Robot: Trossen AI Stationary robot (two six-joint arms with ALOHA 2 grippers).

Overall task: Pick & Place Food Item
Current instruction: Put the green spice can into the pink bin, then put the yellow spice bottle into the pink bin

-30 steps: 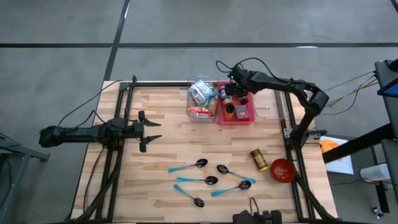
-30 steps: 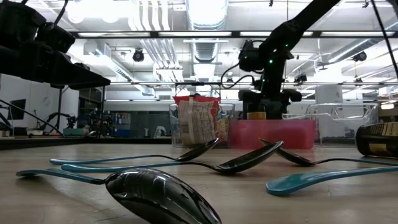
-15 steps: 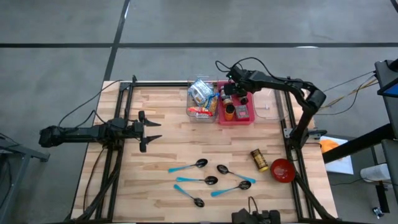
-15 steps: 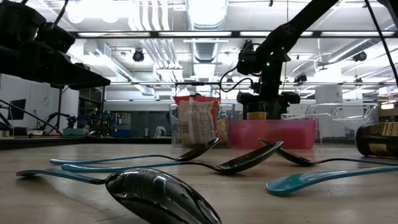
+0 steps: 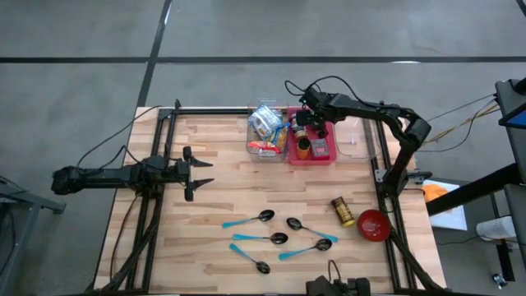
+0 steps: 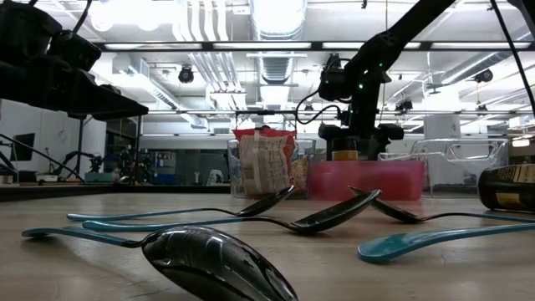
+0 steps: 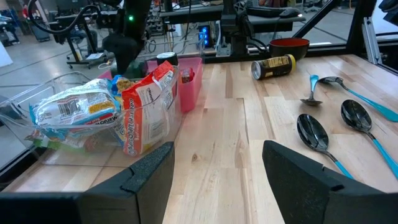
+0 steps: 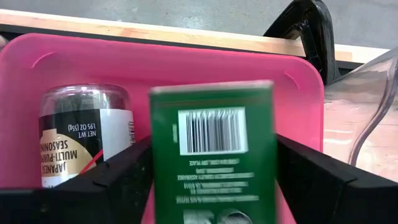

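Right gripper over the pink bin, green box between its fingers

Nearest, the right gripper [image 8: 211,186] stands open, apparently not touching the green box [image 8: 212,155] — beyond it a seasoning jar [image 8: 84,134] in the pink bin [image 8: 186,62]. Left gripper [image 5: 197,171] waits open, well apart.

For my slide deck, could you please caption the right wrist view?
Green box between the right claw fingers, above the pink bin holding a seasoning jar.
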